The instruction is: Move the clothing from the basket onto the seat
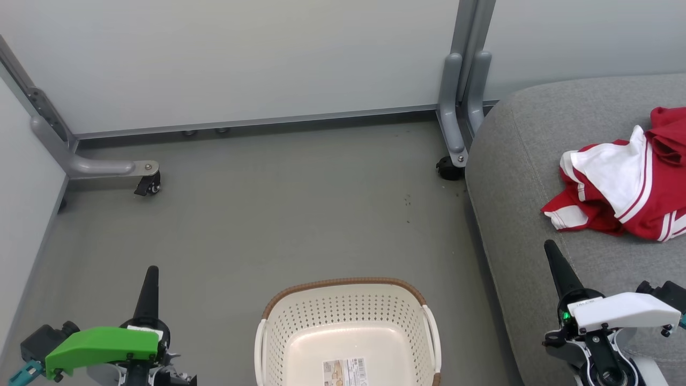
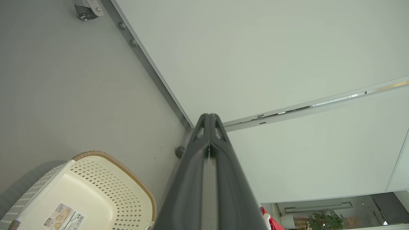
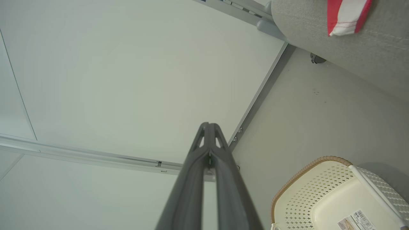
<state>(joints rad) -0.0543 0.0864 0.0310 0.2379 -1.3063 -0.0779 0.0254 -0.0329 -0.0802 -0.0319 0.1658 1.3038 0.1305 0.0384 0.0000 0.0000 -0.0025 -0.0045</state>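
Where the lower left of the head view shows it, the left pincer has its two dark fingers pressed together on nothing, pointing up the frame over bare floor. At bottom centre, between the two arms, stands the basket. Its near part is cut off by the frame's lower edge, and what shows of its inside holds just a label sticker. At the lower right, the right pincer is likewise closed and empty, over the front of the seat. The clothing lies on that seat at the right edge, above and to the right of the right pincer and well apart from the basket. The right arm is plainly the nearer. The heap runs from lower left to upper right and off the frame, so its full extent, and how many garments it holds, cannot be told.
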